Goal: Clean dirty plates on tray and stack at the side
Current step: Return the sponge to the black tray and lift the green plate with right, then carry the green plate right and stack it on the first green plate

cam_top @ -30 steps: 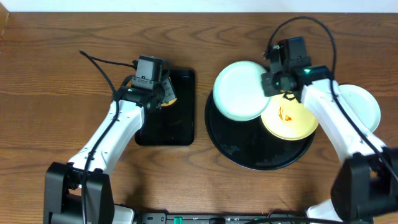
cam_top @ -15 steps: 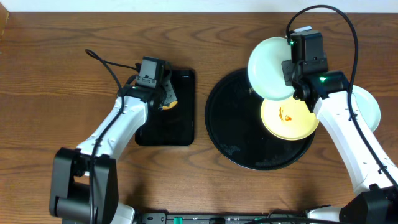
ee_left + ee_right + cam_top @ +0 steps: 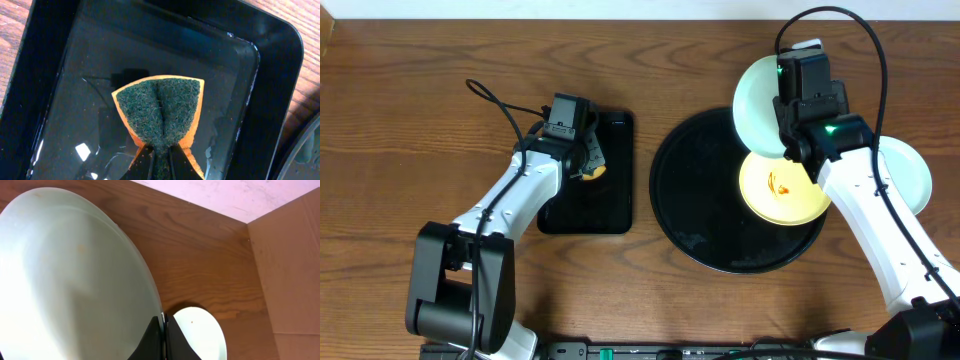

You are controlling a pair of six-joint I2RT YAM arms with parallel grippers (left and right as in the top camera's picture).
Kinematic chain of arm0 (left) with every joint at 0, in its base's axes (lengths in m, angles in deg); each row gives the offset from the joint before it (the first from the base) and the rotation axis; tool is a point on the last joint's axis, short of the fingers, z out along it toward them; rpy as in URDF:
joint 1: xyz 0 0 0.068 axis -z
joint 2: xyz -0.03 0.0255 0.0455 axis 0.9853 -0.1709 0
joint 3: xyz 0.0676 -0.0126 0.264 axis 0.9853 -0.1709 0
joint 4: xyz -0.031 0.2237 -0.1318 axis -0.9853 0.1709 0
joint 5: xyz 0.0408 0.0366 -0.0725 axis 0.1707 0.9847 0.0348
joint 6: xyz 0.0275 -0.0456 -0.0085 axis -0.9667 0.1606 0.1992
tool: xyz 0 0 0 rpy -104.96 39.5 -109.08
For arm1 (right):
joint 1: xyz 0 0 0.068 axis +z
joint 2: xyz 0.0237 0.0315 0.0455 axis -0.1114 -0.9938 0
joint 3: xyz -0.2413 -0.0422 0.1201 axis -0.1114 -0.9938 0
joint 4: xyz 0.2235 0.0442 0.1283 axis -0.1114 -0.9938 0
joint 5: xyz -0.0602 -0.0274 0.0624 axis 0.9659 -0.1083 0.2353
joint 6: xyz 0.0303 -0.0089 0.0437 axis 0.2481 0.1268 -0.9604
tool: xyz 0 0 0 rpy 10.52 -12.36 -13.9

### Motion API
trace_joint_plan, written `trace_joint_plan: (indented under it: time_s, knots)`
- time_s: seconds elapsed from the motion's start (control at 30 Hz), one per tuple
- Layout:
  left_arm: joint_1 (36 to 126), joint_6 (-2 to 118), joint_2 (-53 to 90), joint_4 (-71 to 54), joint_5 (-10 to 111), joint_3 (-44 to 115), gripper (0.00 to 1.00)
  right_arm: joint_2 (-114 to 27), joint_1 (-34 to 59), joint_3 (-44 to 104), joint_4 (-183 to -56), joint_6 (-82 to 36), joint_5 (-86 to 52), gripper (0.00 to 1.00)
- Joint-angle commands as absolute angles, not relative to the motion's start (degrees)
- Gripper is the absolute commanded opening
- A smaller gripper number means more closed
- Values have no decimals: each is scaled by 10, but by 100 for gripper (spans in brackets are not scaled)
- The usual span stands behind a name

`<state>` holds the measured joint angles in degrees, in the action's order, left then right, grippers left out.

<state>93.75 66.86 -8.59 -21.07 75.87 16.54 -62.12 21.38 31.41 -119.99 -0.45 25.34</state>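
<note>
Swung blue plate (image 3: 758, 105) rightward to above round tray's (image 3: 700, 225) far-right rim, edge pinched tight in right tool (image 3: 162, 330); likely bound for side plate (image 3: 910, 170). Squeezing sponge (image 3: 160, 107) in left tool (image 3: 159, 156). Leaves smeared yellow plate (image 3: 782, 190) on tray.

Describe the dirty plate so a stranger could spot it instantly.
Start at the big round black tray. Lying on its right part is a pale yellow plate. Unlike the lifted light blue plate and the light blue plate on the wood, it is yellow with an orange-brown smear.

Cut off left, bottom: held blue plate (image 3: 75, 280); half hidden under right arm (image 3: 865, 205): side plate (image 3: 912, 170)
</note>
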Motion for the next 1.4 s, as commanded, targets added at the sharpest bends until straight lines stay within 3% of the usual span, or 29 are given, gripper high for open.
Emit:
trace_joint_plan:
  time_s: [0.0,0.2,0.37,0.77,1.23,1.3,1.37]
  knots:
    - [935,661,-90,-212,762,159,7,-612,216,321,-1197,0,270,1]
    - [935,661,-90,-212,762,159,8,-613,214,321,-1193,-6,270,1]
    - [935,661,-90,-212,762,159,8,-613,181,321,-1202,-88,269,1]
    - [935,661,-90,-209,762,159,7,-613,-45,321,-1290,-283,236,1]
    - [935,661,-90,-209,762,159,8,-630,-213,321,-1313,-286,102,1]
    - [935,661,-90,-209,762,159,7,-635,-220,321,-1319,-286,102,6]
    - [935,661,-90,-209,762,159,8,-640,-222,321,-1325,-286,101,17]
